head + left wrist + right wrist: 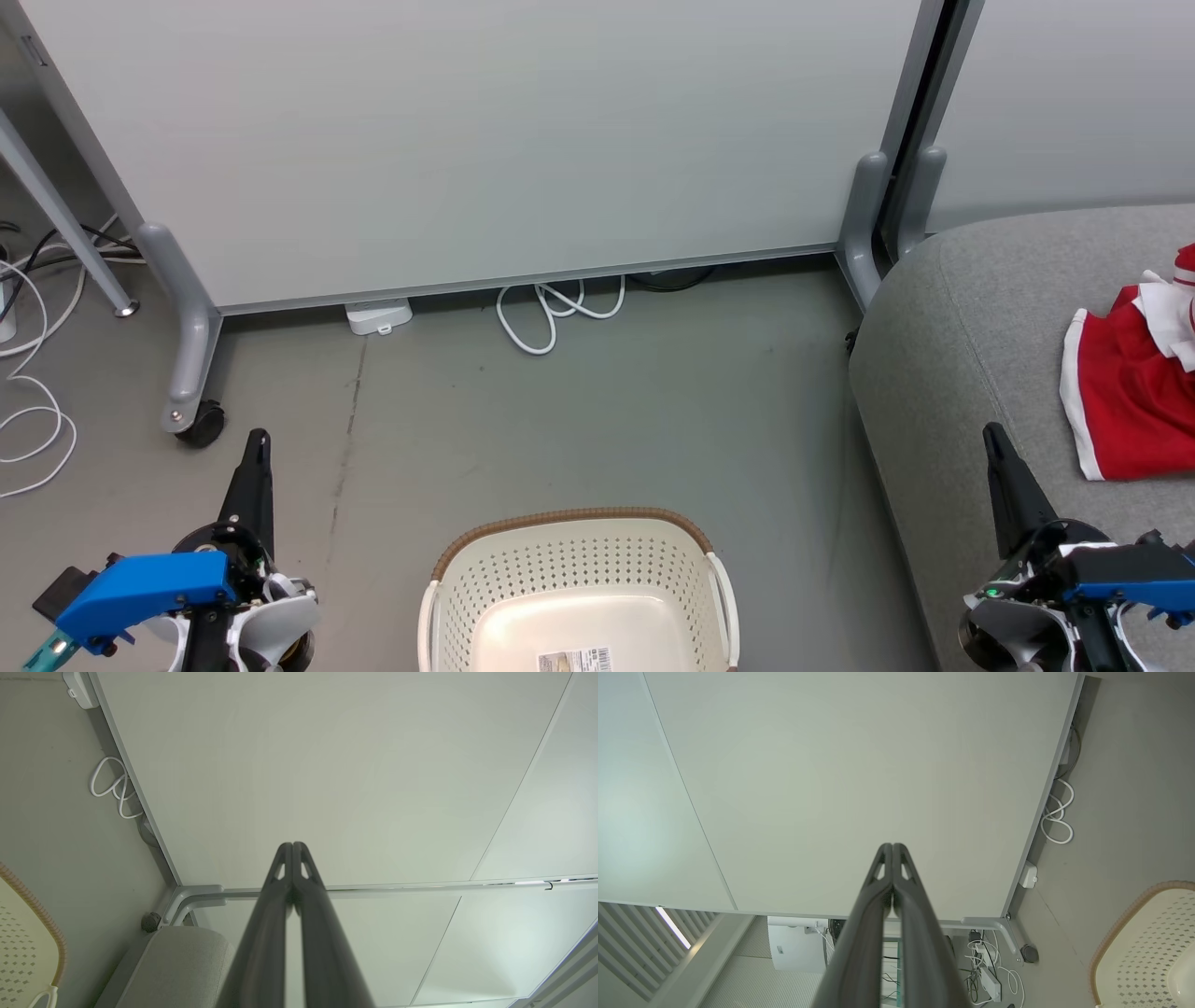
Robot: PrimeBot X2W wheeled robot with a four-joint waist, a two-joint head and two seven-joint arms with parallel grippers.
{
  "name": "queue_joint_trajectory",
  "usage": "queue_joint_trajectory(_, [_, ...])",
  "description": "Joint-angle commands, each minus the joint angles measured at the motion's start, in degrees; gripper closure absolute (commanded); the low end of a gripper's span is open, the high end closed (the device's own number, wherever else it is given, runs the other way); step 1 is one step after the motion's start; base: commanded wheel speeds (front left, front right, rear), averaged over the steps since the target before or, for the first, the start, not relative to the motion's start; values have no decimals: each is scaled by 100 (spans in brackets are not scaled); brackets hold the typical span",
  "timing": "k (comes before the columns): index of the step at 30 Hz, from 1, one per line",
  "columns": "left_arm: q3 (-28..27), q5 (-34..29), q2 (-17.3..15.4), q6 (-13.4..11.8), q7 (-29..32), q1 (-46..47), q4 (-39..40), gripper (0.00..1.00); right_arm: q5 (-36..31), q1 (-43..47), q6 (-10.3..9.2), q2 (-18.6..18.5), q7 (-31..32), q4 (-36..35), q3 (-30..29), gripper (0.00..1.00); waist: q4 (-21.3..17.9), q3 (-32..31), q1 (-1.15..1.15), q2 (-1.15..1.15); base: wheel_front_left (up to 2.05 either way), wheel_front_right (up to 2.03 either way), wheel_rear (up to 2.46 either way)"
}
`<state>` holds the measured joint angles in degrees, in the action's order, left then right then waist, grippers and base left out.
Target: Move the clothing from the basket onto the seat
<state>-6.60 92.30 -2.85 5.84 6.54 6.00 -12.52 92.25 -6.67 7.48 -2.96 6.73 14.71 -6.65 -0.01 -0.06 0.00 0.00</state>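
The cream perforated basket (579, 579) stands on the floor at the bottom centre of the head view, with only a label on its bottom; its brown rim shows too in the left wrist view (37, 905) and the right wrist view (1134, 905). Red clothing with white trim (1134, 383) lies on the grey seat (971, 373) at the right. My left gripper (258, 441) is shut and holds nothing, left of the basket. Over the seat's front edge, my right gripper (993, 437) is also shut and holds nothing. In both wrist views the fingers (292, 847) (893, 847) press together.
A pale partition panel (485, 140) on grey wheeled feet (191, 420) stands behind the basket. White cable loops (555, 313) and a small white box (378, 315) lie at its base. More cables (33, 392) trail at the far left.
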Motion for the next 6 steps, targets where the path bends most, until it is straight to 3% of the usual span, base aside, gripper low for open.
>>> queue_joint_trajectory(1, [-19, 8, -5, -13, 23, 70, 24, 100, 11, -66, 2, 16, 1, -17, -10, 100, 0, 0, 0, 0, 0, 0, 0])
queue_joint_trajectory(6, [-19, 8, -5, -13, 23, 69, 24, 100, 11, -66, 2, 16, 1, -17, -10, 100, 0, 0, 0, 0, 0, 0, 0])
